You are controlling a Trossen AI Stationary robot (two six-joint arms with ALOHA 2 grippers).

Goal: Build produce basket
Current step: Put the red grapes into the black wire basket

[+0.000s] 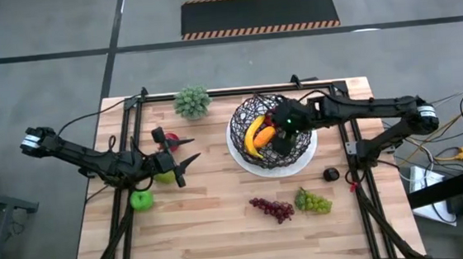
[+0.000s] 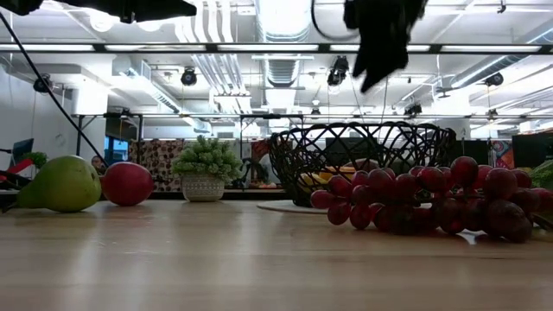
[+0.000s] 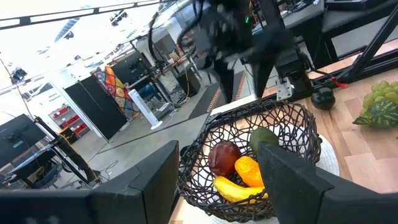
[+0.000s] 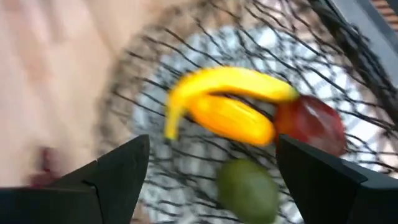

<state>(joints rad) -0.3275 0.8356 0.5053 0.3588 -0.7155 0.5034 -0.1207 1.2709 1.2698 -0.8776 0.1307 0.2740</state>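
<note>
The right pincer (image 1: 285,125) hung over the basket (image 1: 247,116), fingers spread and empty, above the avocado. The left pincer (image 1: 176,160) hovered released near the pear (image 1: 164,177) on the tabletop (image 1: 223,229).

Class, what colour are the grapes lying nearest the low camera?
Dark red-purple grapes, clearest in the low view.
</note>
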